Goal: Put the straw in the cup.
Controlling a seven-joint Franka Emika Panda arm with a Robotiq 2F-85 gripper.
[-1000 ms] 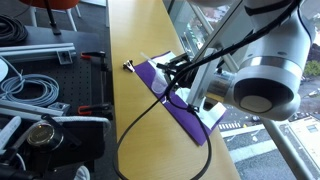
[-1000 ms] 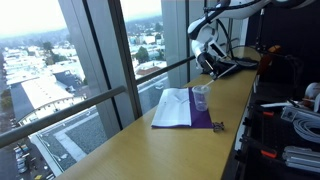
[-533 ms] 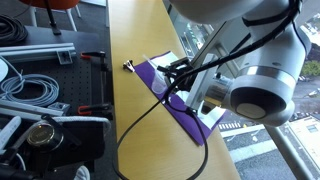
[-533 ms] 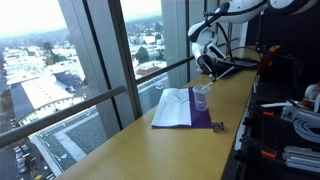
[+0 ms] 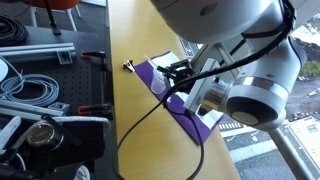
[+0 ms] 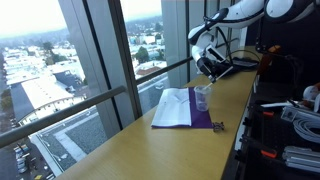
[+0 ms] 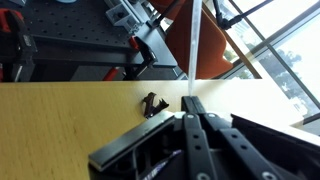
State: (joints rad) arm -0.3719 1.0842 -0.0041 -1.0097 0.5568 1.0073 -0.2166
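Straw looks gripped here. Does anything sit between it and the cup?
Nothing visible does. The gripper is closed on the straw and hangs in the air a little above the cup, which stands on the purple cloth. The small black clip lies by the cloth's edge, off that path.

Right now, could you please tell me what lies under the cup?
The cup appears to stand on the purple cloth, which lies on the wooden table. Whatever is directly beneath its base is covered.
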